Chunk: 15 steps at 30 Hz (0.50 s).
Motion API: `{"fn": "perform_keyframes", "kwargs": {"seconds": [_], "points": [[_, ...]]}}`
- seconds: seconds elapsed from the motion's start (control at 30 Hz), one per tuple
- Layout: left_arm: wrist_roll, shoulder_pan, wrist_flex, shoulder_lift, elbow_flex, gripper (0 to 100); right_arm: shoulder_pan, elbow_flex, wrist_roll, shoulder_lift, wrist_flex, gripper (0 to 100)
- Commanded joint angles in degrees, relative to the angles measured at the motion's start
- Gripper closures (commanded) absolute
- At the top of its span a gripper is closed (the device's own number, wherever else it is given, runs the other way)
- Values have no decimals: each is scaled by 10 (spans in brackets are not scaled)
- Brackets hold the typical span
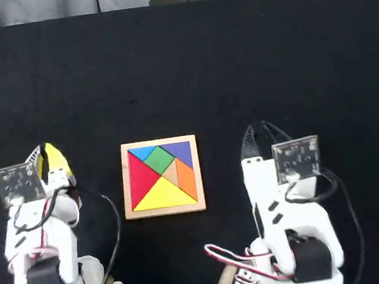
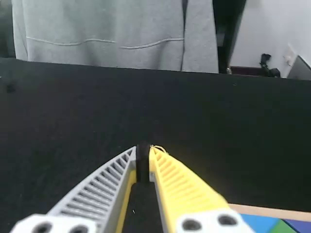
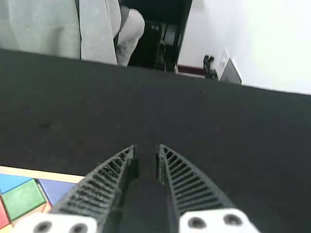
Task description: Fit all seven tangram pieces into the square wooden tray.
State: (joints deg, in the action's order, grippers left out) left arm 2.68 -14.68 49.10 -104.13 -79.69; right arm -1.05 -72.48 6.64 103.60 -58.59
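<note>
Surface point(image 1: 182, 68): black, and it carries everything here.
Left arm: white, at the near left corner.
Left claw point(image 1: 45, 157): one grey finger and one yellow finger point(image 2: 180, 189), tips pressed together with nothing between them. It is raised well above bare surface, to the left of the tray.
Tray point(image 1: 164, 212): square, pale wood, flat on the surface midway between the two arms and touching neither.
Pieces: all seven lie flat inside the tray and fill it. From the left these are a red triangle point(image 1: 143, 181), a light blue triangle point(image 1: 141, 152), a yellow triangle point(image 1: 163, 195), a green square point(image 1: 159, 159), a tan triangle point(image 1: 171, 174), a dark blue piece point(image 1: 180, 153) and an orange piece point(image 1: 186, 176).
Right arm: white, at the near right.
Right claw point(image 1: 260, 134): two black fingers point(image 3: 187, 184), slightly apart with a narrow slit at the tips, holding nothing, to the right of the tray.
</note>
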Motion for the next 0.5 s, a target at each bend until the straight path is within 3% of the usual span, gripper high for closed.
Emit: {"fn": "perform_keyframes", "kwargs": {"seconds": [0.0, 0.23, 0.33, 0.47], "points": [[-1, -9, -91, -4, -94, 941, -6, -67, 5, 49, 69, 921], [-1, -9, -144, -4, -179, 941, -6, -172, 5, 49, 146, 923], [-1, -6, -116, -3, -176, 939, -6, -212, 5, 49, 171, 923], [-1, 51, -65, -3, -176, 942, 11, -240, 4, 48, 188, 923]]}}
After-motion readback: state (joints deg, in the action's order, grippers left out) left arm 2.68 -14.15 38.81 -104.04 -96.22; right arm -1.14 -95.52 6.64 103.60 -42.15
